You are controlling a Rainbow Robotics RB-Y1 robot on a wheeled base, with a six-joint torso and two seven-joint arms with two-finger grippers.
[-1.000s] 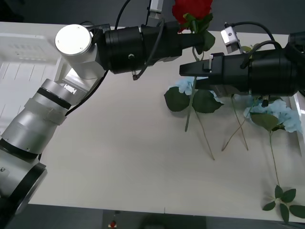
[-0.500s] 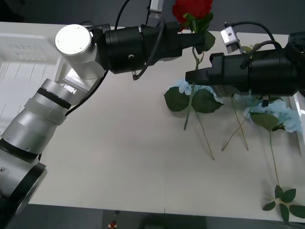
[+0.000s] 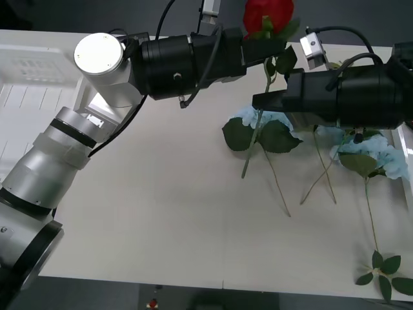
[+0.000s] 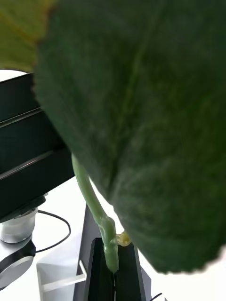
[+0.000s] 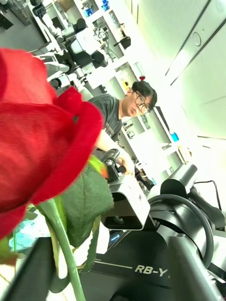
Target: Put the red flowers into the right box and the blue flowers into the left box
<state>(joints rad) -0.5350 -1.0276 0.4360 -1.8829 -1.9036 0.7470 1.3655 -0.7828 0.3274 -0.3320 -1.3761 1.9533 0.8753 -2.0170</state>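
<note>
Blue flowers point(image 3: 377, 155) flat on the counter point(image 3: 161, 213) at right, long stems trailing toward the near edge, a second cluster point(image 3: 253, 116) beneath the right gripper point(image 3: 258, 101). Above them, one of the red flowers point(image 3: 268, 14) lifted off the counter, stem slanting down to a free tip. Right jaws clenched on the stem below a large leaf point(image 4: 141, 117). Left gripper point(image 3: 261, 46) higher up by the bloom; state of its jaws cannot be told. Left box point(image 3: 29, 84) at far left.
</note>
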